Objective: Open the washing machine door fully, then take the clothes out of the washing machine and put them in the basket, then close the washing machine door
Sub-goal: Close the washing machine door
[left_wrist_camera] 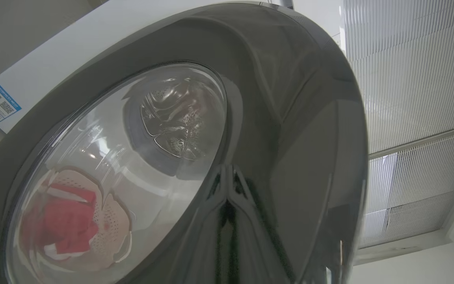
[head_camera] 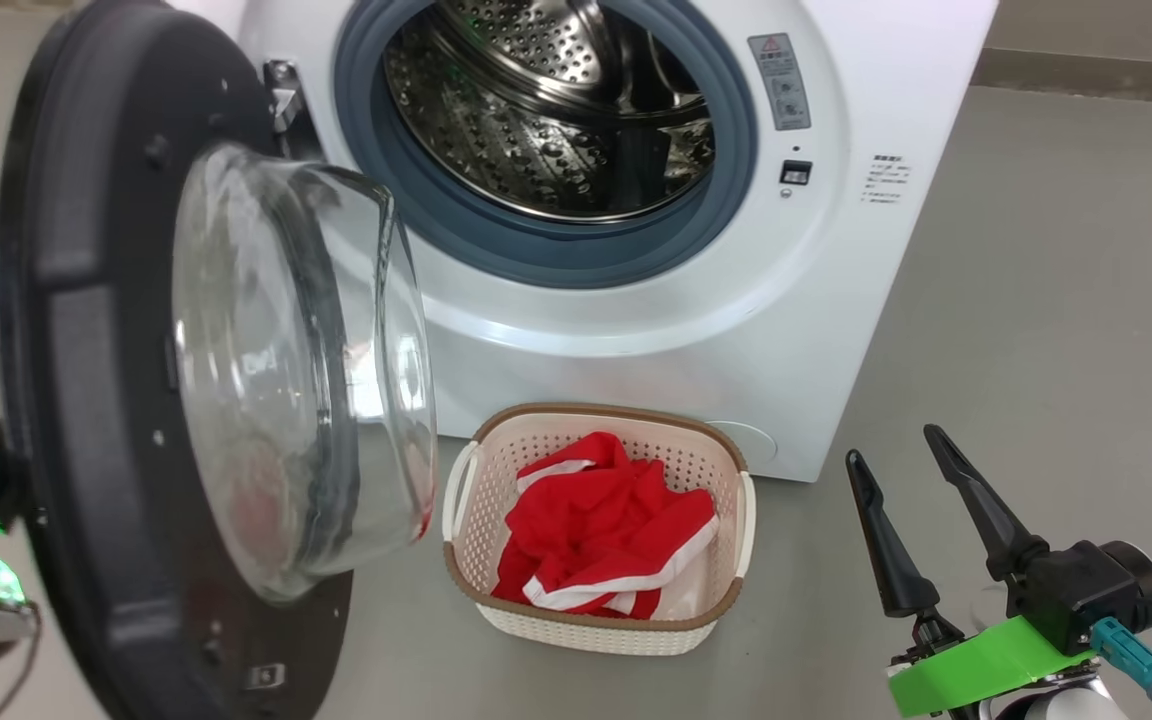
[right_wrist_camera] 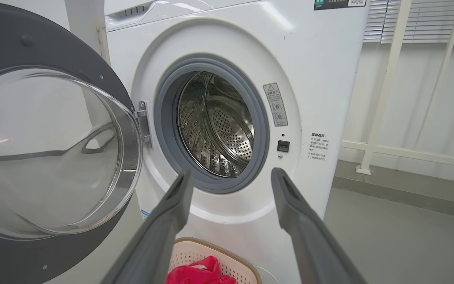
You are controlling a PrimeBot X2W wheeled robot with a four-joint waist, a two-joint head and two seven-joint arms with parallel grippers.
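Red clothes [head_camera: 601,530] lie in the basket [head_camera: 596,412] before the washing machine [head_camera: 886,80]; drum [head_camera: 556,150] looks empty; washing machine door [head_camera: 86,400] stands open, closing remains; left gripper [left_wrist_camera: 230,189], clenched, at its glossy rim; right gripper [head_camera: 891,446] splayed, empty.

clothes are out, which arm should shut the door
Left, likely. It sits behind the open washing machine door, at its glossy outer rim, ready to push. The right jaws stand open beside the basket.
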